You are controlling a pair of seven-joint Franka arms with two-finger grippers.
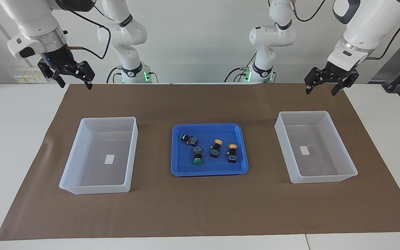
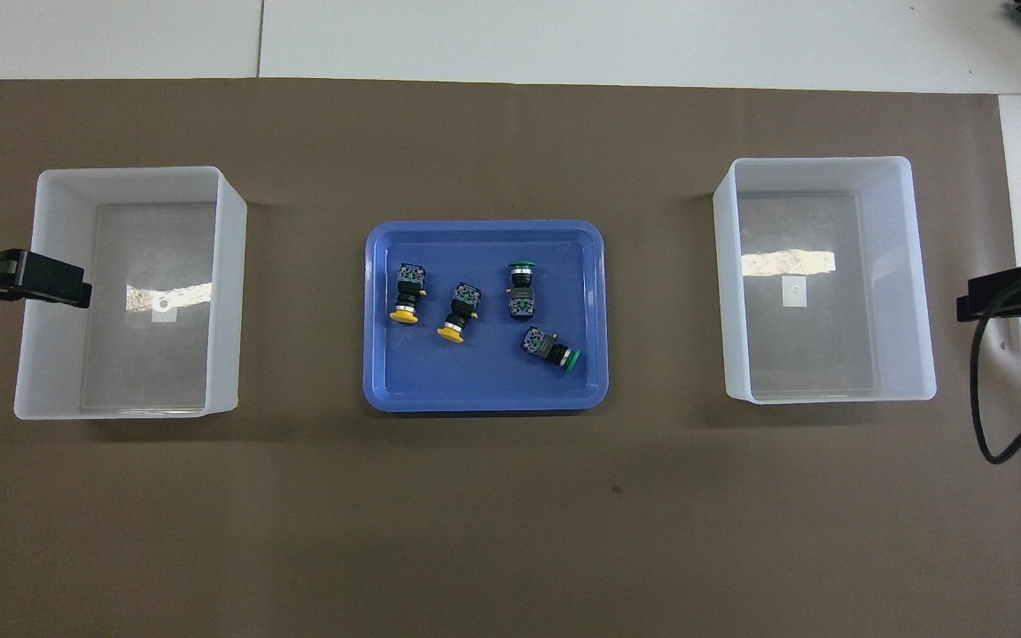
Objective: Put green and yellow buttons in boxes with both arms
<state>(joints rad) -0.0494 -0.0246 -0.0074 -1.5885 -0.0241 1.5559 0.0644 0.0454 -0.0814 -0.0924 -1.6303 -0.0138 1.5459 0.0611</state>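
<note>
With my left claw (image 1: 326, 86) and right claw (image 1: 71, 77) raised, spread open and empty, the buttons (image 1: 214, 148) between and below them look light, rigid and slick-capped, so I'd pinch each black body.

You have a brown paper mat (image 1: 200, 208) spread over most of the white table (image 1: 12, 146), its long edges running parallel to the worktop's long edges, with bare white showing at both short ends. At the mat's centre sits a shallow blue tray (image 1: 209, 171) with rounded corners, well apart from every edge of the worktop, lying flat and square to it.
</note>
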